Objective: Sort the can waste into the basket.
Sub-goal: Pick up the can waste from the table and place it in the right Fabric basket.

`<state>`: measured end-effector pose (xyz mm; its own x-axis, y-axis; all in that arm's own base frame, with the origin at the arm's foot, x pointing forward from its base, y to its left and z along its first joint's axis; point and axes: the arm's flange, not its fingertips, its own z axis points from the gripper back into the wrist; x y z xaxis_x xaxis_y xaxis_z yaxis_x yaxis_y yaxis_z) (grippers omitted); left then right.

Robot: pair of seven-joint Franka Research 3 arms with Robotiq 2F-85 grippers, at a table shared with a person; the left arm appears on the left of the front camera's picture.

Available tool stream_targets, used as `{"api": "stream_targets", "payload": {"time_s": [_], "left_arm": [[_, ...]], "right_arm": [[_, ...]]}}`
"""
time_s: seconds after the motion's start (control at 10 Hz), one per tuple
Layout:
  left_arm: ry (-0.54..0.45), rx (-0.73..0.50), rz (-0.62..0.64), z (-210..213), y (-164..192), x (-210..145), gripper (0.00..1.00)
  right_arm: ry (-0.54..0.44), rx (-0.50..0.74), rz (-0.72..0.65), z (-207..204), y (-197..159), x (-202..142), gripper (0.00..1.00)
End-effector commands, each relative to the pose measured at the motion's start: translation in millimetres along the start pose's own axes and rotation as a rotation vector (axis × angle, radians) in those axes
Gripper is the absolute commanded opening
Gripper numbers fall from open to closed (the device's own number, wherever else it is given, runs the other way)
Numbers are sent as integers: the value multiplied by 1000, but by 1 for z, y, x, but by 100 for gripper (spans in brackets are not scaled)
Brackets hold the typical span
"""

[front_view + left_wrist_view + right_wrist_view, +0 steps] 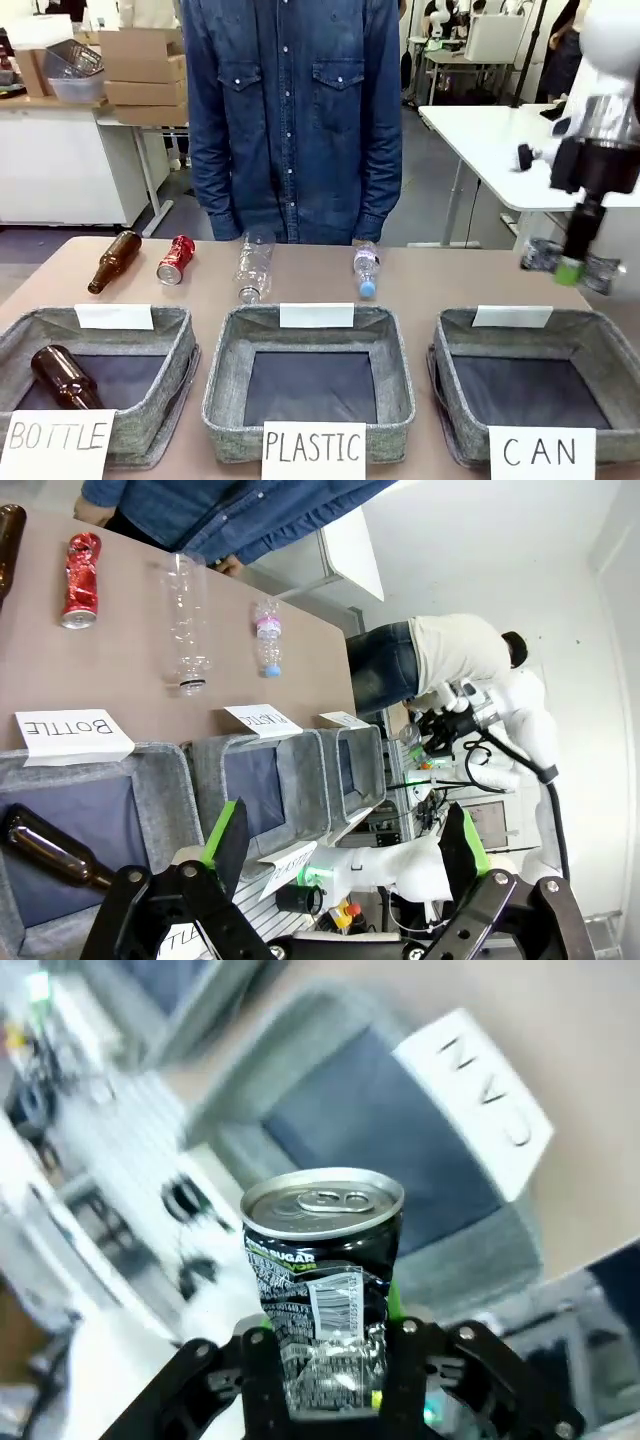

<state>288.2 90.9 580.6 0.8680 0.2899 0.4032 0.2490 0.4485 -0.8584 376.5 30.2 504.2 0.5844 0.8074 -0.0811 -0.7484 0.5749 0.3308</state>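
Grey fabric bins were lined up; a brown bottle (62,377) was seen lying in the BOTTLE bin (172,340). The black can (320,1260) was clamped by the right gripper (572,268) near the CAN basket (605,335). The red can (176,259) was left on the table (440,285). The left gripper (345,840) was held spread wide.

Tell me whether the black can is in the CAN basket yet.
Out. The right gripper grips the black can outside the basket, whose bottom lies bare.
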Motion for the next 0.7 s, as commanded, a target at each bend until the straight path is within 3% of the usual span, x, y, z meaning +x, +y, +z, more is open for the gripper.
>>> {"api": "stream_targets", "payload": {"time_s": [0.0, 0.2, 0.6], "left_arm": [[-1, -9, -6, 1, 1, -1, 100], [-1, -9, -6, 1, 1, -1, 100], [-1, -9, -6, 1, 1, -1, 100]], "right_arm": [[30, -91, 229, -36, 12, -22, 0], [42, -100, 256, -56, 15, -23, 0], [30, -112, 285, -58, 11, -21, 0]]}}
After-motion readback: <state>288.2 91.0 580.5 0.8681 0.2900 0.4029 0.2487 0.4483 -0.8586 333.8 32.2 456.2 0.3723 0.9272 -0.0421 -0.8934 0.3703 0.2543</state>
